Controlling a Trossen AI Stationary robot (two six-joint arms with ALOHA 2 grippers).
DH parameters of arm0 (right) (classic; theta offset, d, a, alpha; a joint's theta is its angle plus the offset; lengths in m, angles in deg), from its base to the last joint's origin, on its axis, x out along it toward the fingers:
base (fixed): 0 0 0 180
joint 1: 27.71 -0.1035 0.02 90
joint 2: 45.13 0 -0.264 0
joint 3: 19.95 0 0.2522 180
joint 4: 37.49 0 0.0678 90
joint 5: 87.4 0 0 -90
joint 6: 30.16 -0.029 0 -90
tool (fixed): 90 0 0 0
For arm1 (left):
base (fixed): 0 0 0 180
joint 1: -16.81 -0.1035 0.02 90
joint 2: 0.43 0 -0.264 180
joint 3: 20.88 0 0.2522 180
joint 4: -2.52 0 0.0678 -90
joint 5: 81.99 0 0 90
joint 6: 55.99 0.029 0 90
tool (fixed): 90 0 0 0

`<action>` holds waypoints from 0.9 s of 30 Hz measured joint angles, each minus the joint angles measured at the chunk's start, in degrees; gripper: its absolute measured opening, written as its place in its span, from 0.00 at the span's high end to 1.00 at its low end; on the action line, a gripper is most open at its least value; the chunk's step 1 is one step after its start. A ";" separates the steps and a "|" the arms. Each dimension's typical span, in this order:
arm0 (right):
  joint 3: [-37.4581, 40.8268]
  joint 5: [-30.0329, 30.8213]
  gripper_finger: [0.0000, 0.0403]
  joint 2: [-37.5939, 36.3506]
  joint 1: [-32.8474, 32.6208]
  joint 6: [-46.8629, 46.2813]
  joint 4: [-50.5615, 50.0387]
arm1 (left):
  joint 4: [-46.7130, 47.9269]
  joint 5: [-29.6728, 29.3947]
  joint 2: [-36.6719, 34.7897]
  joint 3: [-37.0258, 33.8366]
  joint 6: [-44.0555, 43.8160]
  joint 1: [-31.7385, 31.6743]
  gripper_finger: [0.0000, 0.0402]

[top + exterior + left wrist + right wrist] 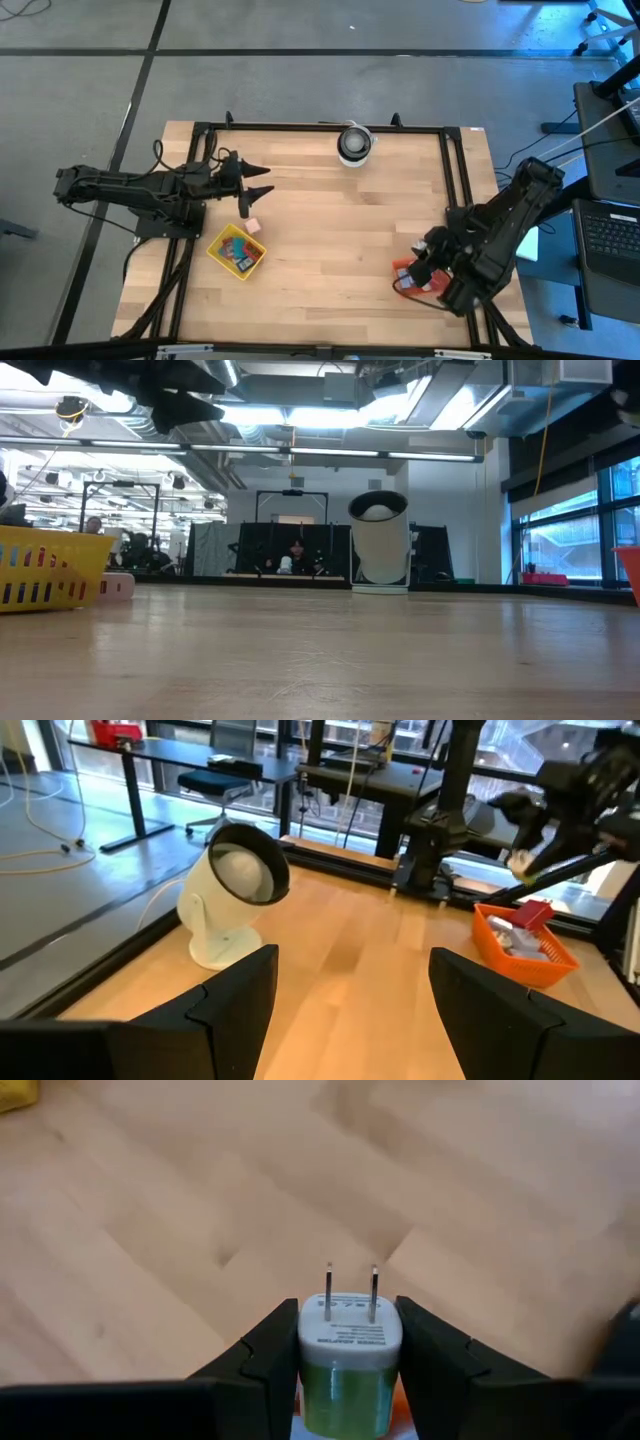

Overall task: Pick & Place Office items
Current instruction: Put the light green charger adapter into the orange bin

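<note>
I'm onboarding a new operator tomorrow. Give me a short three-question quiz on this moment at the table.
1. True or false: the left gripper is holding a piece.
2. What does the right gripper grip?
A. the white roll
B. a green-and-white plug adapter
C. nothing
3. Fill in: a pink piece lies on the table just outside the ____ tray.

Key
1. False: its fingers stand open and empty above the table.
2. B: prongs point out between the fingers, near the orange tray.
3. yellow
</note>
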 joint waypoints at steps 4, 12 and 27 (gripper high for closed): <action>5.34 -0.13 0.66 0.00 -3.28 -4.38 8.55 | 0.00 0.04 0.00 0.00 -0.74 0.04 0.36; 11.79 -1.16 0.66 0.00 -4.16 -4.86 21.41 | 0.04 0.15 0.00 0.00 -0.95 0.04 0.36; 16.38 -10.47 0.66 1.03 4.46 7.27 33.13 | 0.22 0.56 1.40 0.00 -1.39 0.04 0.36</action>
